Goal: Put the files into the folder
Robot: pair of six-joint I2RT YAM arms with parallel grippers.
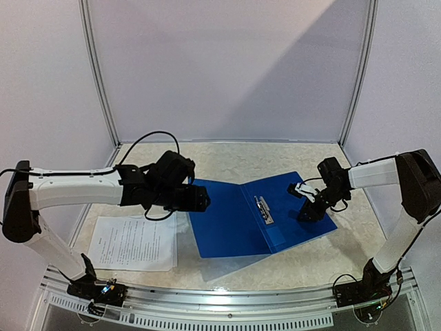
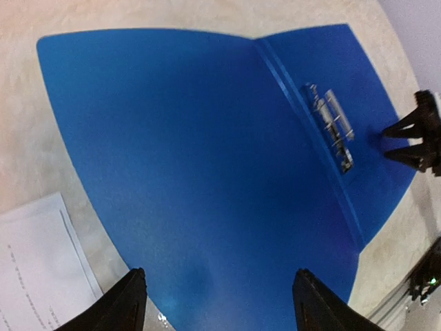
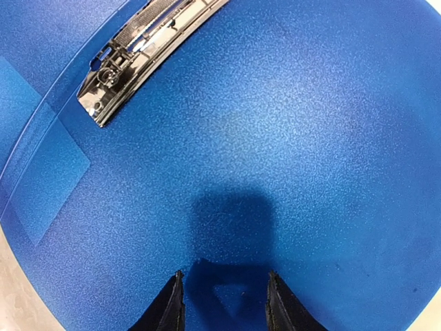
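The blue folder (image 1: 234, 221) lies open on the table, its left flap still raised, its metal clip (image 1: 264, 209) beside the spine. The files (image 1: 131, 243), white printed sheets, lie on the table left of the folder. My left gripper (image 1: 203, 200) hovers over the folder's left flap (image 2: 193, 152), open, with nothing between its fingers (image 2: 134, 296). The sheets' corner (image 2: 34, 269) shows at the lower left of that view. My right gripper (image 1: 310, 212) is down on the right flap (image 3: 275, 138), fingertips (image 3: 172, 296) close to or touching the blue surface, jaws apart and empty. The clip (image 3: 145, 48) lies beyond it.
The marble-patterned table (image 1: 227, 158) is enclosed by white walls at the back and sides. A metal rail (image 1: 227, 300) runs along the near edge where both arm bases are bolted. A black cable (image 1: 148, 138) loops above the left arm.
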